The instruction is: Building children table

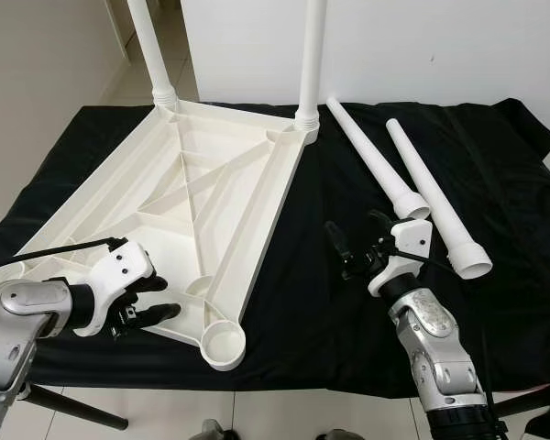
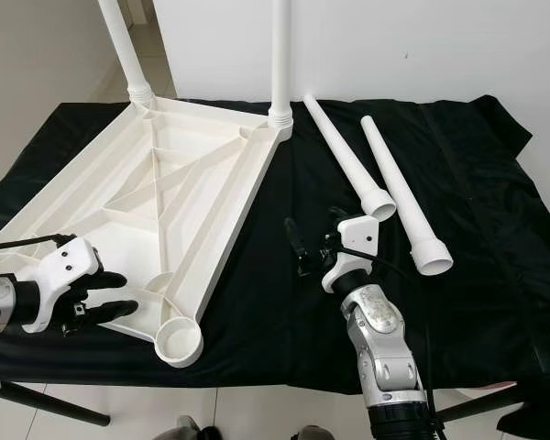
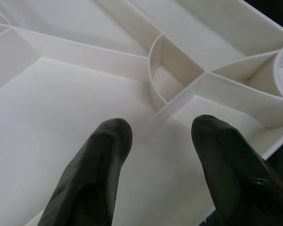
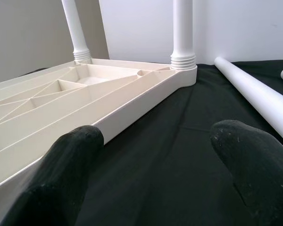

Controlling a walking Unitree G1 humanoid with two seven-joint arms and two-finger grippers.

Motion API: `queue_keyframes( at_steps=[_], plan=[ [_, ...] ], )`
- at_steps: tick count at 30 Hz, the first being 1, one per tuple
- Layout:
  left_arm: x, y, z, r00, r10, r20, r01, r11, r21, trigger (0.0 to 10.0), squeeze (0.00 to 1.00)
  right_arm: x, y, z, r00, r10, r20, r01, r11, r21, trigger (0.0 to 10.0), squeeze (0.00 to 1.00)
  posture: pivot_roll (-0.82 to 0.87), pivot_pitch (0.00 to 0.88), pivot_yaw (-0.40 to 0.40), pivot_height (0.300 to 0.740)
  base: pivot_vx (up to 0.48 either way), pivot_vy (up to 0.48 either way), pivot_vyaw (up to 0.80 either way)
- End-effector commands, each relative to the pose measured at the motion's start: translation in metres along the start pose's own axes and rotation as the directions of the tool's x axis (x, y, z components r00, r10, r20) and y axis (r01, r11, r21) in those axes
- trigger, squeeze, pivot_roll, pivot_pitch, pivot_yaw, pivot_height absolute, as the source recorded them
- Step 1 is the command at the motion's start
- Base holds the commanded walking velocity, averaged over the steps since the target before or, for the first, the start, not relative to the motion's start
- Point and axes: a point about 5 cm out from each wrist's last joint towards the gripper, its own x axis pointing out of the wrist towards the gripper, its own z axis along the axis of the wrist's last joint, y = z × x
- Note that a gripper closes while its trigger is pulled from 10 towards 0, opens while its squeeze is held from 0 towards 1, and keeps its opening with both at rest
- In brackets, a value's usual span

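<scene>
Between left gripper (image 1: pixel 158 299) fingers: ribbed inside of upside-down tabletop (image 1: pixel 179 197), fingers spread, not clamped.
R gripper (image 1: pixel 358 246) fingers wide apart w/ nothing held, over black cloth (image 1: pixel 330 302) on counter, btwn tabletop & two loose legs (image 1: pixel 412 188).

Head eyes look down over the tabletop (image 1: pixel 202 192); both wrist cameras sit close, sharing its ribbed underside.

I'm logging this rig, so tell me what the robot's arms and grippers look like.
Both arms are silver metal, jointed. The left gripper and right gripper each have a white housing with dark screw holes and two long black fingers. Thin black cables run along both wrists.
</scene>
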Motion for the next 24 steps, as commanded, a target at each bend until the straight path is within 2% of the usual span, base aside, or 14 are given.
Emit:
queue_keyframes(
  at_steps=[1, 11, 14, 19, 20, 22, 23, 24],
  plan=[
    [0.003, 0.006, -0.001, 0.999, 0.05, -0.015, -0.05, 0.999, 0.009, 10.0, 0.0, 0.001, 0.001, 0.0, 1.0, 0.007, 0.003, -0.007, 1.0, -0.004, 10.0, 0.0, -0.12, 0.052, 0.071, 0.74, 0.0, 0.0, 0.0],
    [0.01, 0.009, 0.002, 0.999, 0.048, -0.01, -0.048, 0.998, 0.027, 10.0, 0.0, 0.001, 0.0, 0.0, 1.0, 0.004, 0.003, -0.004, 1.0, -0.005, 10.0, 0.0, -0.12, 0.058, 0.073, 0.74, 0.0, 0.0, 0.0],
    [0.018, 0.008, -0.001, 0.998, 0.026, -0.05, -0.023, 0.998, 0.059, 10.0, 0.0, 0.001, -0.001, 0.001, 1.0, 0.0, 0.005, 0.0, 1.0, -0.007, 10.0, 0.0, -0.13, 0.062, 0.077, 0.74, 0.0, 0.0, 0.0],
    [0.021, 0.01, -0.006, 0.996, 0.026, -0.081, -0.02, 0.997, 0.078, 10.0, 0.0, 0.0, -0.002, 0.001, 1.0, -0.005, 0.006, 0.005, 1.0, -0.009, 10.0, 0.0, -0.13, 0.062, 0.077, 0.74, 0.0, 0.0, 0.0],
    [0.021, 0.01, -0.008, 0.995, 0.021, -0.092, -0.014, 0.997, 0.082, 10.0, 1.0, 0.001, -0.002, 0.001, 1.0, -0.007, 0.007, 0.007, 1.0, -0.009, 10.0, 0.0, -0.13, 0.063, 0.08, 0.74, 0.0, 0.0, 0.0],
    [0.022, 0.012, -0.011, 0.992, 0.02, -0.122, -0.008, 0.995, 0.104, 10.0, 1.0, 0.002, -0.002, 0.002, 1.0, -0.008, 0.008, 0.008, 1.0, -0.009, 10.0, 0.0, -0.13, 0.062, 0.08, 0.74, 0.0, 0.0, 0.0],
    [0.023, 0.012, -0.013, 0.99, 0.026, -0.136, -0.01, 0.993, 0.117, 10.0, 0.45, 0.002, -0.002, 0.002, 1.0, -0.009, 0.009, 0.009, 1.0, -0.008, 10.0, 0.0, -0.13, 0.062, 0.08, 0.74, 0.0, 0.0, 0.0],
    [0.023, 0.013, -0.014, 0.989, 0.032, -0.144, -0.014, 0.992, 0.126, 10.0, 0.45, 0.002, -0.002, 0.002, 1.0, -0.009, 0.01, 0.009, 1.0, -0.008, 10.0, 0.0, -0.13, 0.062, 0.08, 0.74, 0.0, 0.0, 0.0]
  ],
)
